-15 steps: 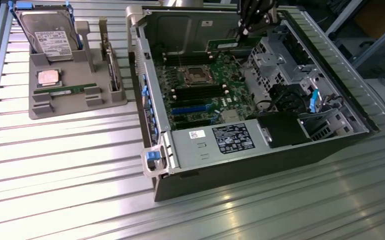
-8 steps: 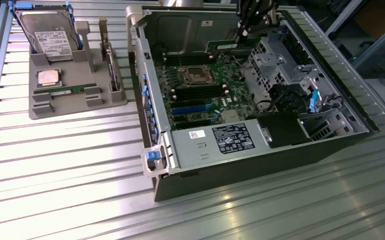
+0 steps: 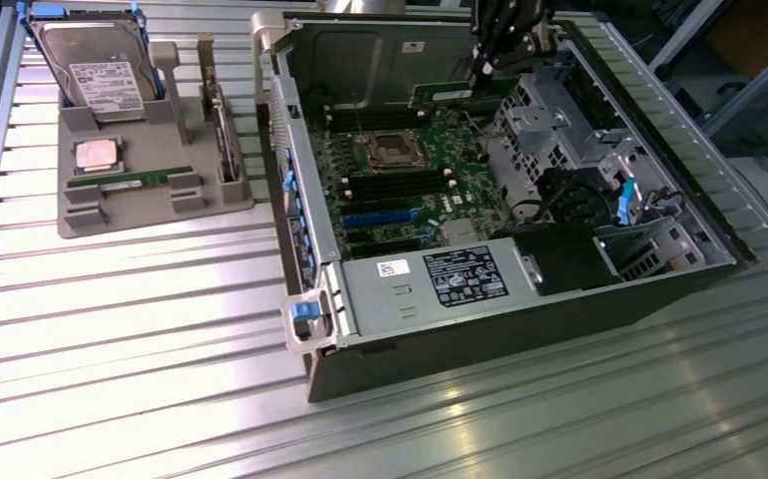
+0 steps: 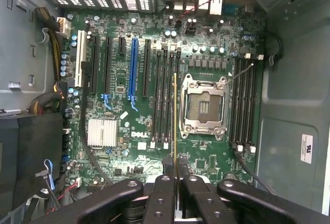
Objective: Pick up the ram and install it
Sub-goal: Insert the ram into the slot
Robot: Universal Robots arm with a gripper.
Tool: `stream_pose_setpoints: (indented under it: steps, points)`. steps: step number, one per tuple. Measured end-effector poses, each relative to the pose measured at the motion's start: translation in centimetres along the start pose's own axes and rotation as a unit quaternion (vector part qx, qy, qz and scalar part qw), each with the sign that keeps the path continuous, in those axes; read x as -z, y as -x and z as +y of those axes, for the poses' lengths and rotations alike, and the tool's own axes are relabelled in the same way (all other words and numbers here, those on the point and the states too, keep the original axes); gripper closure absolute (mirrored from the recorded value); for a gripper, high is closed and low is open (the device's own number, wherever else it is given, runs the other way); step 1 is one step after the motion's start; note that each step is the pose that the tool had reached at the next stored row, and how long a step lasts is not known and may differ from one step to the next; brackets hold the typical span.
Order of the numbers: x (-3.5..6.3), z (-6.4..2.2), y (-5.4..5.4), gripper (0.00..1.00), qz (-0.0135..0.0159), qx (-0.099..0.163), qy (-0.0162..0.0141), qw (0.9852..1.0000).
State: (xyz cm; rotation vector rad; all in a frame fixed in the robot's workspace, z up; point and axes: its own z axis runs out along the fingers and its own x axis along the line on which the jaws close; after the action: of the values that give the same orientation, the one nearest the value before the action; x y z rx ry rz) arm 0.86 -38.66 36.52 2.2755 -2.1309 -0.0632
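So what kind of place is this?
Probably a workshop for building computers. An open computer case lies on a ribbed metal table, beside a tray of spare parts, and a robot gripper holds a memory stick.

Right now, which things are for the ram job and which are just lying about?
For the job: thin green ram stick, black robot hand gripping it, long black memory slots.
Lying about: grey metal hard drive, square silver processor chip, wide green expansion card.

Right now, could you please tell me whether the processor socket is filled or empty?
Empty: the processor socket shows a bare dark recess inside its metal frame, with no chip seated.
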Motion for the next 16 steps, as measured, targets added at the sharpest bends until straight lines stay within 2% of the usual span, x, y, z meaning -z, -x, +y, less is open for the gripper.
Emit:
stream_pose_setpoints:
  steps: [16]
  points:
    - [-0.83,-0.04,-0.01,0.88,0.0,0.0,0.0,1.0]
